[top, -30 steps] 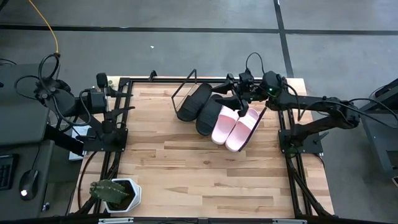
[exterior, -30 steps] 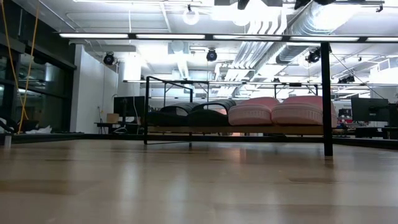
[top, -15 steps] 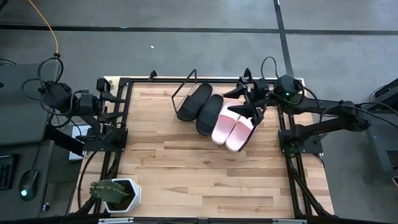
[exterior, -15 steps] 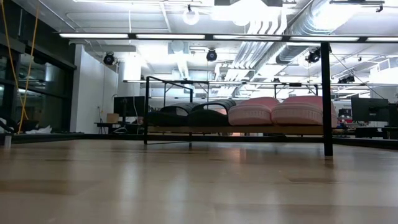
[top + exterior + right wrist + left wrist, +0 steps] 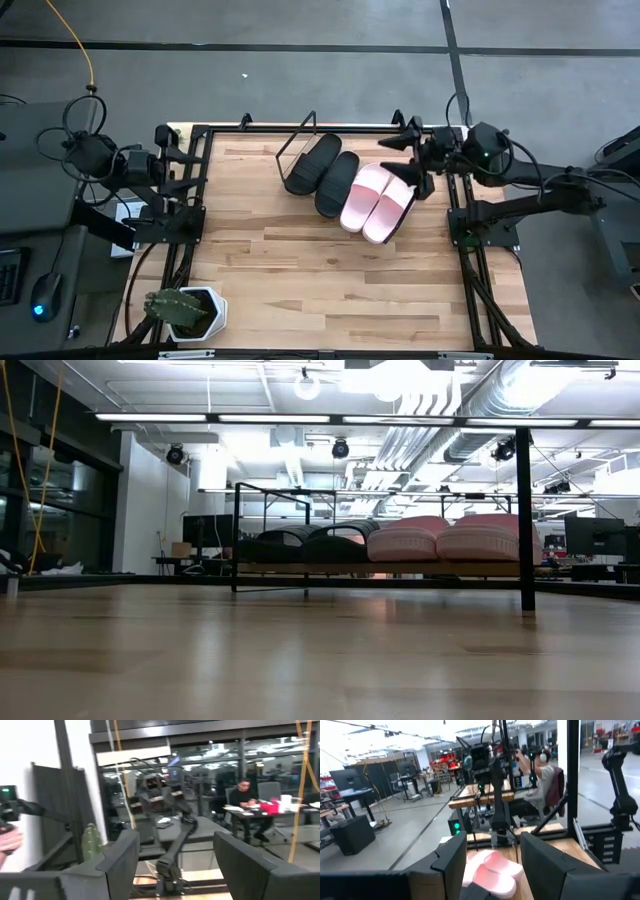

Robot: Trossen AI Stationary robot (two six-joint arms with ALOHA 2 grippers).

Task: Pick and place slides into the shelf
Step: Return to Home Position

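On the shelf (image 5: 330, 569) at the back of the table (image 5: 320, 280): all four slides, side by side in an angled row, neighbours touching. Black pair (image 5: 336, 183) on the left arm's side, pink pair (image 5: 364, 197) on the right arm's side. From table level they sit flat on the board between the wire end frames, straps up. Right gripper (image 5: 399, 165) hangs by the outer end of the pink pair, near the table's right rail, fingers spread wide, nothing between them. The nearest pink slide lies just beside the fingertips, outside the gap. The table-level camera catches no gripper at shelf height, so it's clear above the slides. Left gripper (image 5: 178, 158) is parked at the left rail, well apart from the shelf, fingers spread too, empty; its wrist camera looks across at the pink pair through the gap. Cactus pot (image 5: 186, 311) sits at the front-left corner. Person (image 5: 547, 780) seated at a bench in the room beyond.
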